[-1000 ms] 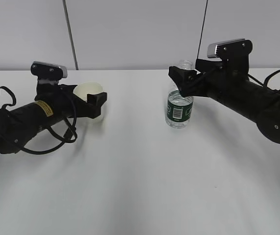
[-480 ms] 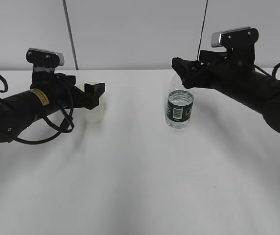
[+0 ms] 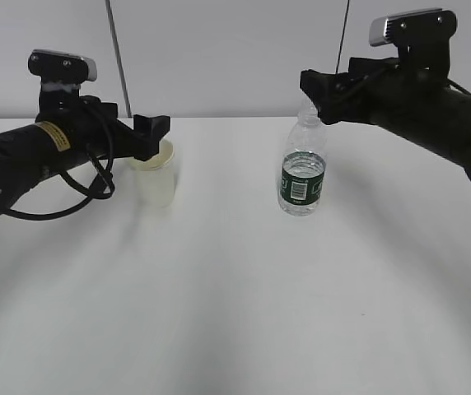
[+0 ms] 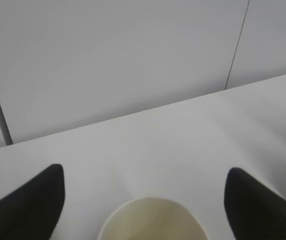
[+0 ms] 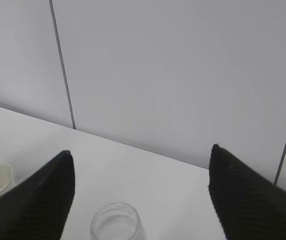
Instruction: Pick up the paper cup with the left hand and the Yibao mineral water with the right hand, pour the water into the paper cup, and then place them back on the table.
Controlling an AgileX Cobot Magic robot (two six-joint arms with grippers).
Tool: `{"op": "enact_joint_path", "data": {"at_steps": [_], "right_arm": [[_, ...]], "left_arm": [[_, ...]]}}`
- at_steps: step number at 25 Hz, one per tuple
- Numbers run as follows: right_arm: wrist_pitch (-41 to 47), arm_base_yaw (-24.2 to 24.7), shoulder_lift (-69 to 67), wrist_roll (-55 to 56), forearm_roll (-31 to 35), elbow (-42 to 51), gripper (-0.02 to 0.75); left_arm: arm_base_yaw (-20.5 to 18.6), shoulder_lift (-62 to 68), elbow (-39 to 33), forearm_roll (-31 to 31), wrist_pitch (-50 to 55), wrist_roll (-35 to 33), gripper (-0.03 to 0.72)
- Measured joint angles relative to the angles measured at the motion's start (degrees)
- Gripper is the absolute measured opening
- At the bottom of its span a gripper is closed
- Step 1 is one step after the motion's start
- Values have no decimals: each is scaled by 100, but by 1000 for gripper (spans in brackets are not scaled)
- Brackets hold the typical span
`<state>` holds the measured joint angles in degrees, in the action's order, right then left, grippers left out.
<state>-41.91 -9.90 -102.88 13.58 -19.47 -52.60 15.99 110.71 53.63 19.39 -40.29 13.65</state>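
Note:
The off-white paper cup (image 3: pixel 156 177) stands upright on the white table (image 3: pixel 235 296) at the left; its cream inside shows at the bottom of the left wrist view (image 4: pixel 153 222). My left gripper (image 3: pixel 151 132) is open and hovers just above the cup's rim, not touching it. The clear Yibao bottle (image 3: pixel 303 169) with the dark green label stands upright at centre right, uncapped; its mouth shows in the right wrist view (image 5: pixel 117 222). My right gripper (image 3: pixel 318 89) is open, above the bottle's neck, holding nothing.
A grey panelled wall (image 3: pixel 235 49) with dark seams rises right behind the table's back edge. Black cables (image 3: pixel 95 185) loop under the left arm.
Both arms have risen. The left gripper has lifted from around the cup to above its rim. The right gripper has lifted from the bottle's neck to above it. Cup and bottle stay standing.

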Motion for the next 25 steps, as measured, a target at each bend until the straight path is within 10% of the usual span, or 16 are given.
{"op": "enact_joint_path", "data": {"at_steps": [25], "right_arm": [[2402, 0, 835, 115, 12, -678, 593]], "left_arm": [[-61, -1494, -5, -240, 2349, 18, 580]]}}
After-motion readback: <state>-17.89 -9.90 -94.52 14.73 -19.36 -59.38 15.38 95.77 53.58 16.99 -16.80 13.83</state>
